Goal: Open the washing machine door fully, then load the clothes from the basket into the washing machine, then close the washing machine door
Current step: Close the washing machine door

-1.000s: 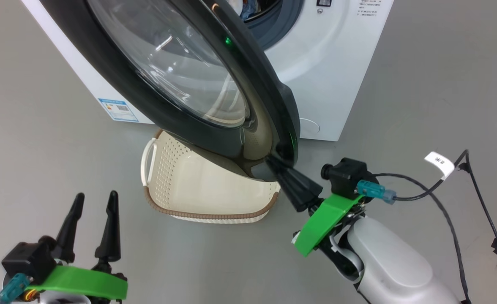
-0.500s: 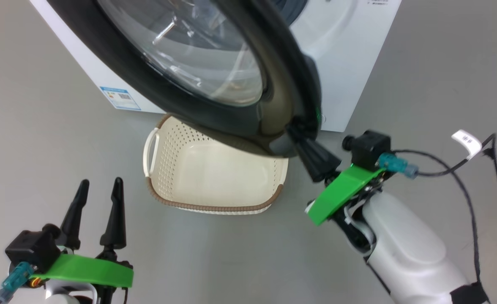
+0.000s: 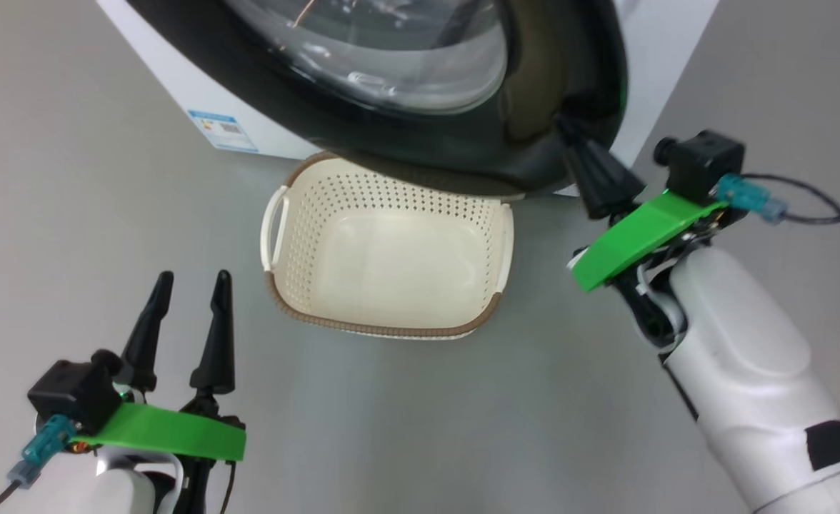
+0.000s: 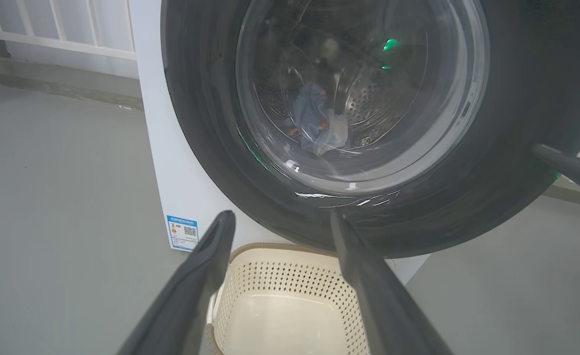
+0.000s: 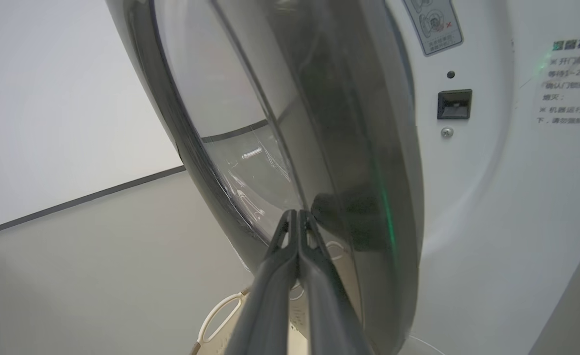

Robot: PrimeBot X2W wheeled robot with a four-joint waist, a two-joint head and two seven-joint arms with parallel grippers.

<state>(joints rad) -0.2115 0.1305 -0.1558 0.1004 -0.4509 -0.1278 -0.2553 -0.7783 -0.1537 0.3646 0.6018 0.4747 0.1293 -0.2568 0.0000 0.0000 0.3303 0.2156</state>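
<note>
The washing machine door (image 3: 363, 135) is standing nearly shut, angled a little off the white front of the washing machine (image 5: 492, 207), with the latch slot (image 5: 454, 104) on that front lying uncovered just past the door's free edge. The right gripper (image 3: 567, 130) is holding its fingers together, clamped on nothing, and their joined tips are resting against the glossy black rim on the lower part of that free edge. In the right wrist view a dark reflection is meeting the tips, so I am reading it as contact rather than a near miss. From those fingers the door is lying straight ahead and off to the robot's left, its hinged side presumably the far one. The swing that is left is therefore running away from the tips toward the machine's front, and a push along the fingers' own line is looking like what the closing step is calling for. The left gripper (image 3: 193, 280) is hovering above the floor (image 3: 70, 228) with its fingers apart and nothing between them, well apart from the door, so the right arm is the nearer one by far. The basket (image 3: 391, 330) is sitting empty on the floor just under the door's lower rim, and the clothes (image 4: 314, 123) are showing through the glass, lying inside the drum (image 4: 364, 98).
</note>
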